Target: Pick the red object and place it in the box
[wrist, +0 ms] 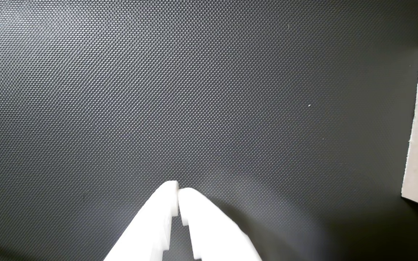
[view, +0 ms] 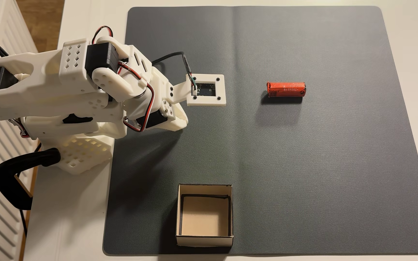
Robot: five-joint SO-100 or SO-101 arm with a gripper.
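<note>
Tool [wrist: 178, 190] pinched narrow, empty, arm folded at rest; red object [view: 286, 89] lies flat on mat [view: 303, 163] at 3 o'clock of arm, unreached; box [view: 204, 241] at 6 o'clock, empty, awaiting drop.

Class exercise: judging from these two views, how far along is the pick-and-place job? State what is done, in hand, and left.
Done: nothing. The red cylinder lies untouched on the grey mat; the cardboard box is empty. In hand: nothing; the gripper is shut over bare mat, arm folded near its base. Left: reach, grasp, carry, release.
</note>
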